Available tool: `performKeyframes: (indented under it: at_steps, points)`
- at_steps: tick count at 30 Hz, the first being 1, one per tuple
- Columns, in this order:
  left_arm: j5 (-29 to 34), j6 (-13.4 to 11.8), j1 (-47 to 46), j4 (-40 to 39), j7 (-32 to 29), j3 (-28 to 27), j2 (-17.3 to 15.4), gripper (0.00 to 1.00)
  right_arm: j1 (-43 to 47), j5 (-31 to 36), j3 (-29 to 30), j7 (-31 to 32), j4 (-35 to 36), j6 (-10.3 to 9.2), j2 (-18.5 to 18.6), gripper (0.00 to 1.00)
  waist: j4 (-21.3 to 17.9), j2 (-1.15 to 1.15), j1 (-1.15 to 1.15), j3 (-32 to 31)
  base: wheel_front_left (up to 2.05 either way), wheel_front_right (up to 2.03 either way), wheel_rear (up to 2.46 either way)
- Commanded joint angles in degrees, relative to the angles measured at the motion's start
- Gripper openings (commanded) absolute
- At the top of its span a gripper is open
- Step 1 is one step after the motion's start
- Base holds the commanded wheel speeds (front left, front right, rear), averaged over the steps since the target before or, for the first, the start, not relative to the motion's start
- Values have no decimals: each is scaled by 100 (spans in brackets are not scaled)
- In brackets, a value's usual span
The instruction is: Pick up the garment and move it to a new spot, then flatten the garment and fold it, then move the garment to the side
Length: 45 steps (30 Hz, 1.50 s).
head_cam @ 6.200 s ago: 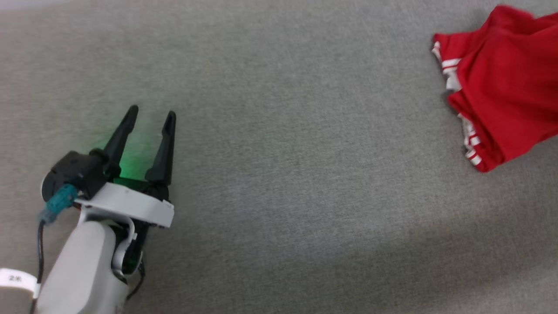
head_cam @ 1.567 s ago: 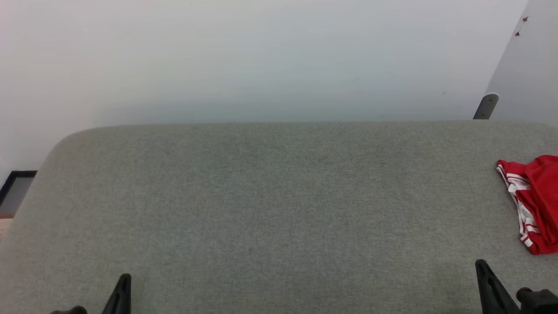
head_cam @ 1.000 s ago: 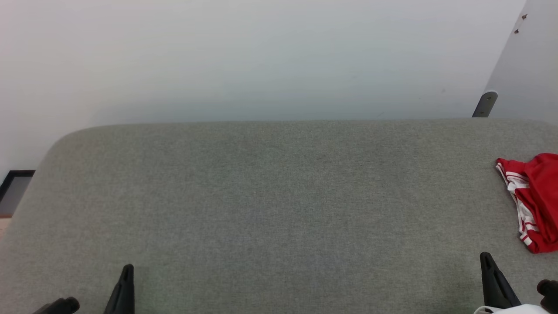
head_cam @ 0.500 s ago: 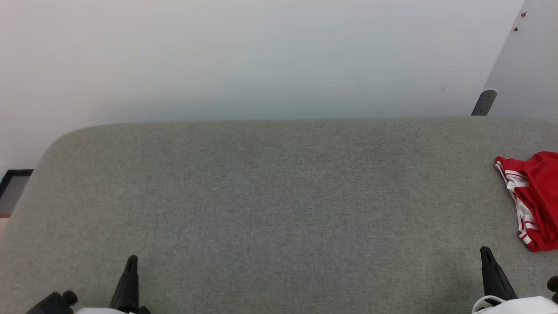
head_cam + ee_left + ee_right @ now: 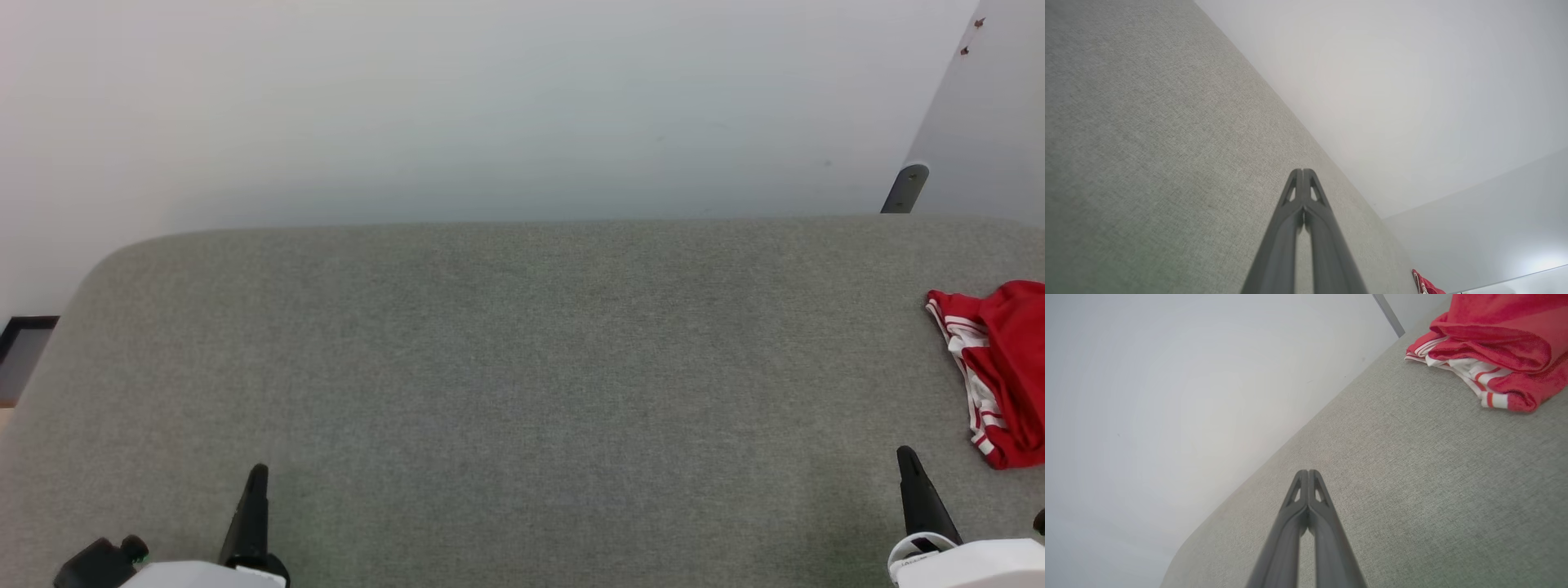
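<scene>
Now the left claw (image 5: 1303,171) and right claw (image 5: 1308,471) are both closed, the left one raised; garment (image 5: 1006,367) unmoved.

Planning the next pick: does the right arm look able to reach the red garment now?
Probably yes: the right gripper, shut, lies near the garment with only bare grey surface between them.
</scene>
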<state>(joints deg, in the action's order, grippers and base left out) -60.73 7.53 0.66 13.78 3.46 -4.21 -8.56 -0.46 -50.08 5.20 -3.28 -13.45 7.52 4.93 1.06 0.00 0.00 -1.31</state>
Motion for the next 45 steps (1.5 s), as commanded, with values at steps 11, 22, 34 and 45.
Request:
performKeyframes:
  at_steps: [11, 22, 34, 45]
  points:
    - [-665, -3, -238, -39, -202, -78, 90, 0, -215, -892, 54, 207, 32, -2, -37, 0, -16, 0, 0, 22, 0, 0, 0]
    - [-1195, -4, -347, -26, -378, -114, 193, 0, -312, -1604, 77, 378, 13, -3, -76, 0, -31, 0, 0, 43, 0, 0, 0]
    - [-1724, -5, -450, -12, -545, -149, 296, 0, -393, -2306, 93, 540, -4, -3, -112, 0, -48, 0, 0, 67, 0, 0, 0]
    - [-2111, -6, -523, -2, -678, -176, 375, 0, -439, -2825, 106, 668, -20, -3, -136, 0, -62, 0, 0, 86, 0, 0, 0]
